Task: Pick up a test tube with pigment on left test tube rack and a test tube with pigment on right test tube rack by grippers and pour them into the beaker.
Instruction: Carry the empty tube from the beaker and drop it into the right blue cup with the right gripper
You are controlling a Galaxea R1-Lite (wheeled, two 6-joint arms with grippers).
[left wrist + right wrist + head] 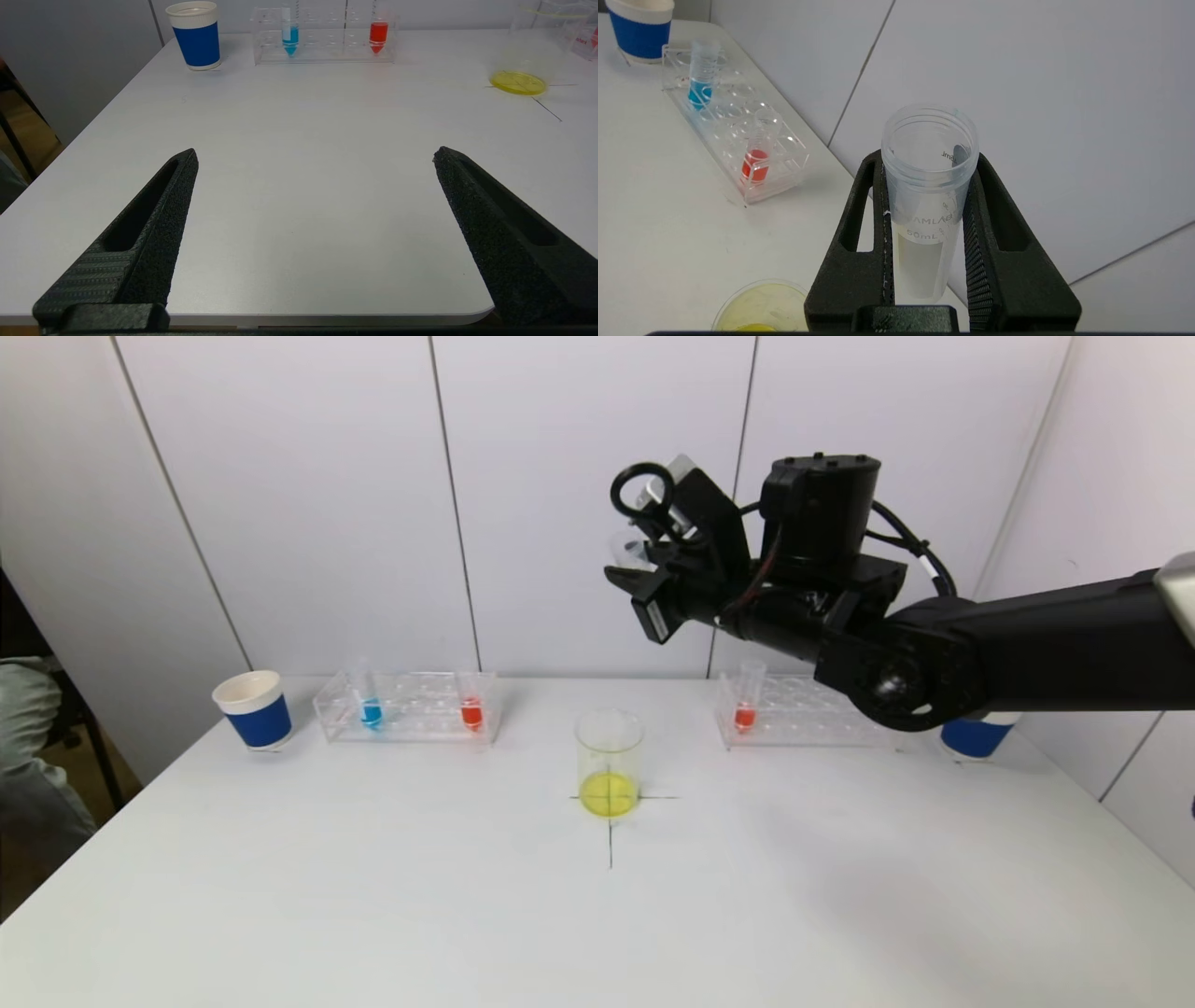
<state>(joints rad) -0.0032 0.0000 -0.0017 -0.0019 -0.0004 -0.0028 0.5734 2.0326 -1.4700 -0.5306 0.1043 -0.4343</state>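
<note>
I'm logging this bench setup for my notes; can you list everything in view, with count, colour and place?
Glass beaker: one, clear with yellow liquid, table centre on a drawn cross.
Clear plastic left rack: one, back left; holds a blue-pigment tube and a red-pigment tube.
Clear plastic right rack: one, back right; holds a red-pigment tube.
Paper cups: two, blue with white rims, one far left, one far right behind the arm.
Empty clear tube: one, raised above the table.
White table: one.
Left end effector: open, raised above the near table edge.
Right end effector: shut on the empty tube.
</note>
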